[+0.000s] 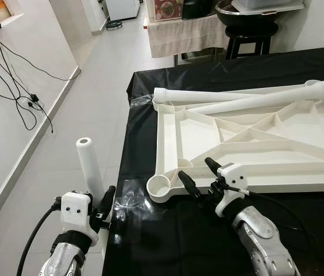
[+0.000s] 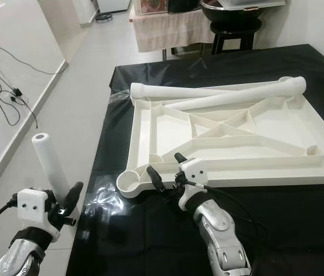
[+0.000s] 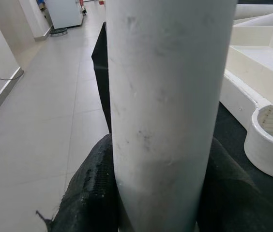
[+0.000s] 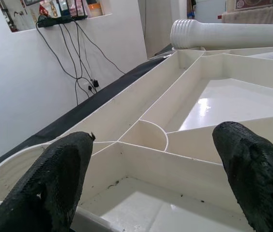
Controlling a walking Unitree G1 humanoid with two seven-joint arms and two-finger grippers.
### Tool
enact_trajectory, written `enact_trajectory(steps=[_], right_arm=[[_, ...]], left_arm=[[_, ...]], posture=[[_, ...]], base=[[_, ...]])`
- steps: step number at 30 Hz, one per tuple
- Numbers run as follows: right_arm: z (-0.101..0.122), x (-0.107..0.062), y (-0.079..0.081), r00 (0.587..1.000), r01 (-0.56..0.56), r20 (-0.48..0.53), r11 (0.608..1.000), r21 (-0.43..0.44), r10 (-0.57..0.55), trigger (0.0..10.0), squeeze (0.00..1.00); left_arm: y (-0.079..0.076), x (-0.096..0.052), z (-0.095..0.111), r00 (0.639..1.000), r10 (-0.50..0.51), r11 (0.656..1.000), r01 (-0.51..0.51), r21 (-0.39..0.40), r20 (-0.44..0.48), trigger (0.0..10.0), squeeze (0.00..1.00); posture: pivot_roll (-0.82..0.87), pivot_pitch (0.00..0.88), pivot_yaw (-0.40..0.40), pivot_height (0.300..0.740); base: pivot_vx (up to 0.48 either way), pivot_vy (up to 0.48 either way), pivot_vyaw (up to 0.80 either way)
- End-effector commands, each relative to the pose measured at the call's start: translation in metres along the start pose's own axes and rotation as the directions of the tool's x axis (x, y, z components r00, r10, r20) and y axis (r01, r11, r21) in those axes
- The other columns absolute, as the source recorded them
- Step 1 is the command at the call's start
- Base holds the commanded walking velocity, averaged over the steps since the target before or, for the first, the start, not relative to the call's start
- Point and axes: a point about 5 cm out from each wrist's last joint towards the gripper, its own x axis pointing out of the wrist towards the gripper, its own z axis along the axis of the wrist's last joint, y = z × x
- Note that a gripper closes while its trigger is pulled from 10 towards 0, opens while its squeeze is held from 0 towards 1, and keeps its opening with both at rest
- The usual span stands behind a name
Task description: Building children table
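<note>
Your white tabletop (image 1: 254,144) lies upside down on the black cloth (image 1: 168,236), ribs up, with two loose table legs (image 1: 242,95) resting across its far side. The round corner socket (image 1: 161,188) sits at the near left corner, close to the cloth's edge. Your left gripper (image 1: 101,210) is off the table's left side, fingers (image 3: 90,198) pinching a third leg (image 1: 88,164) that stands upright. Your right gripper (image 1: 199,175) hovers over the tabletop's near rim, just right of the socket, fingers (image 4: 252,169) spread wide. Cables (image 1: 18,86) hang down against the wall.
</note>
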Motion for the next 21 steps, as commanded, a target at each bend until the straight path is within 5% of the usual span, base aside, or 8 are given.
enact_trajectory(steps=[1,21], right_arm=[[0.0003,0.0013,0.0021,1.000,-0.009,0.000,1.000,0.023,0.009,10.0,0.00],[0.0007,0.0015,0.0021,1.000,-0.010,0.001,1.000,0.027,0.010,10.0,0.00]], left_arm=[[0.0050,-0.0020,0.0038,1.000,0.018,1.000,-0.018,-0.004,0.009,10.0,0.00],[0.0050,-0.0022,0.0042,1.000,0.019,1.000,-0.019,-0.003,0.009,10.0,0.00]], posture=[[-0.13,0.139,0.107,0.740],[-0.13,0.140,0.109,0.740]], base=[[0.000,0.000,0.00],[0.000,0.000,0.00]])
